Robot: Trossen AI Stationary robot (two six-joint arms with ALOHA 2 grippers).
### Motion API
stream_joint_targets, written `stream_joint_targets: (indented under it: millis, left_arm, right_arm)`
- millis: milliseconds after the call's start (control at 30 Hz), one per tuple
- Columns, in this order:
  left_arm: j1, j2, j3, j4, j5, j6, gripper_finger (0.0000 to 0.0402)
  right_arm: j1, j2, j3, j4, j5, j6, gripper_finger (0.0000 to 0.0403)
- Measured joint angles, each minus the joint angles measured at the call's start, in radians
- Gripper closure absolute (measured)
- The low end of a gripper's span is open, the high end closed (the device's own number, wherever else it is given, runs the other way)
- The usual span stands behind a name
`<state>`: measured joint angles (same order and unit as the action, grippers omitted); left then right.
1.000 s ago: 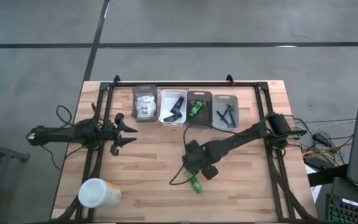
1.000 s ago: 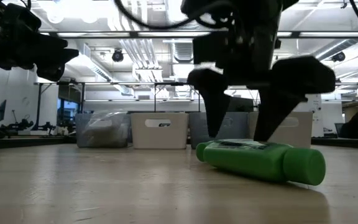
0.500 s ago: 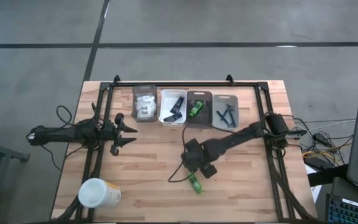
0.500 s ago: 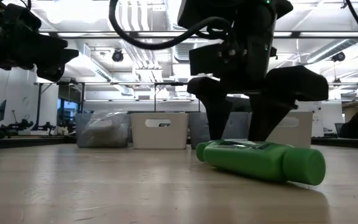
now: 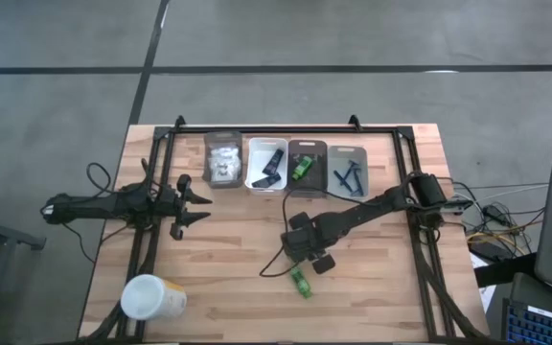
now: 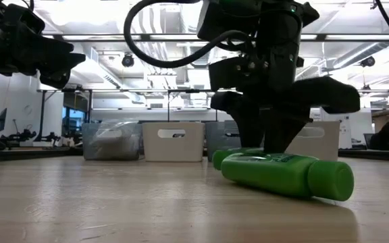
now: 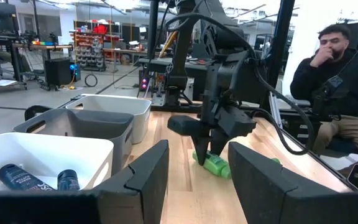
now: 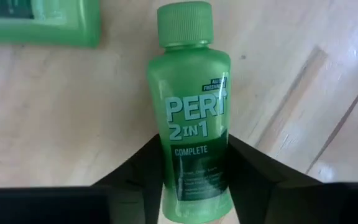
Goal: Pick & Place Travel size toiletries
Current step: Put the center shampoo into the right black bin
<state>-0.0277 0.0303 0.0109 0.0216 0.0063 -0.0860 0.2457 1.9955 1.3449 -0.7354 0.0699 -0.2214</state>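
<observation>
The right end effector [image 5: 302, 261] is down at mid-bench, fingers apart astride a green bottle [image 8: 190, 112] lying flat on the bench [image 5: 228, 240]. A 2nd green bottle [image 5: 301, 284] lies just beside it. The left end effector [image 5: 199, 207] hovers apart, fingers spread.

Two green travel bottles on wood tabletop, front-centre. PERT 2in1 bottle [image 8: 191, 118]: lying flat, cap on, label up, lower body between right gripper [image 8: 191, 171] fingers. Second green bottle [image 6: 286, 174]: on its side just beside, cap end toward table front. Other toiletries sorted in rear bins: white packets [image 5: 222, 160], black bottles [image 5: 272, 165], green pcs [image 5: 303, 168], dark sticks [image 5: 350, 176].
</observation>
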Motion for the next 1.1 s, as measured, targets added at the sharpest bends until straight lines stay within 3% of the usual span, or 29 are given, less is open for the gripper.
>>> stream_joint_targets:
  millis: [133, 233, 433, 533, 767, 933, 1100]
  left_arm:
    - [0.000, 0.000, 0.000, 0.000, 0.000, 0.000, 0.0229]
    - [0.000, 0.000, 0.000, 0.000, 0.000, 0.000, 0.0229]
    - [0.000, 0.000, 0.000, -0.001, 0.000, 0.000, 0.0229]
    - [0.000, 0.000, 0.000, -0.001, 0.000, 0.000, 0.0229]
    - [0.000, 0.000, 0.000, -0.001, 0.000, 0.000, 0.0229]
    - [0.000, 0.001, 0.000, -0.001, 0.000, 0.000, 0.0229]
    - [0.000, 0.001, 0.000, -0.001, 0.000, 0.000, 0.0229]
  right_arm:
    - [-0.011, -0.052, 0.028, -0.019, -0.001, 0.195, 0.0286]
    - [-0.033, -0.114, 0.029, -0.030, 0.017, 0.464, 0.0284]
    - [-0.124, -0.273, 0.022, -0.037, 0.281, 1.150, 0.0286]
    - [-0.231, -0.322, 0.005, -0.017, 0.296, 1.381, 0.0284]
    - [-0.476, -0.316, -0.001, 0.083, 0.093, 1.373, 0.0267]
    - [-0.529, -0.265, -0.005, 0.058, 0.059, 1.336, 0.0260]
    - [-0.530, -0.211, -0.010, 0.061, 0.086, 1.328, 0.0227]
